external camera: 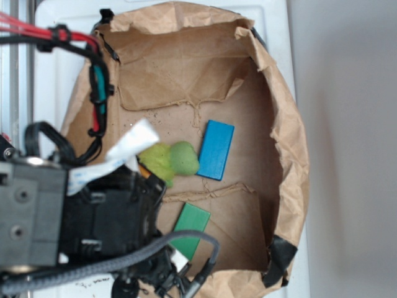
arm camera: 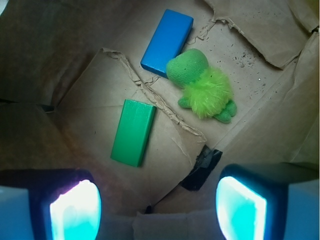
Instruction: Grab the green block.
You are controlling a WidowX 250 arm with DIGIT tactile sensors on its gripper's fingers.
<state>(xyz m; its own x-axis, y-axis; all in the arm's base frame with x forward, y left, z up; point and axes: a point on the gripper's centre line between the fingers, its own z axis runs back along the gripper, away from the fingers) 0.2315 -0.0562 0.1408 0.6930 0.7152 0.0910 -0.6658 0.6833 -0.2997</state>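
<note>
The green block (arm camera: pixel 133 132) is a flat dark-green slab lying on the brown paper floor. In the exterior view it (external camera: pixel 189 228) lies at the lower middle, partly hidden by the arm and cable. My gripper (arm camera: pixel 159 207) is open and empty, its two pads (arm camera: pixel 75 212) glowing cyan at the bottom of the wrist view, wide apart. The block lies above and between them, nearer the left pad, not touched. In the exterior view the jaws are hidden behind the black arm body.
A blue block (arm camera: pixel 167 42) (external camera: pixel 216 149) and a fuzzy yellow-green plush toy (arm camera: pixel 205 87) (external camera: pixel 169 160) lie beyond the green block. Crumpled brown paper walls (external camera: pixel 291 136) ring the floor. Black tape (arm camera: pixel 202 167) sits on a paper seam.
</note>
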